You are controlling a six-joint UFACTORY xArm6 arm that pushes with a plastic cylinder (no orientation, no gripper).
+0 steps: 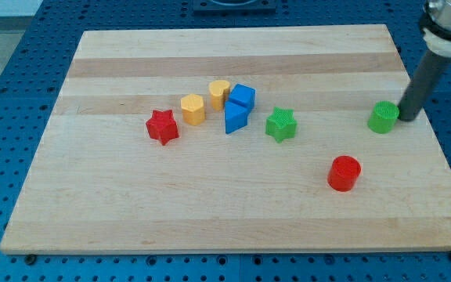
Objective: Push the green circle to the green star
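The green circle [382, 117] sits near the board's right edge. The green star [281, 124] lies to its left, near the board's middle. My tip [405, 118] is just right of the green circle, close to it or touching it. The dark rod rises from there toward the view's top right.
A red circle [344, 173] lies below and between the two green blocks. Left of the green star are two blue blocks [237, 117] [242, 96], two yellow blocks [193, 109] [219, 93] and a red star [162, 127]. The wooden board's right edge [437, 149] is near my tip.
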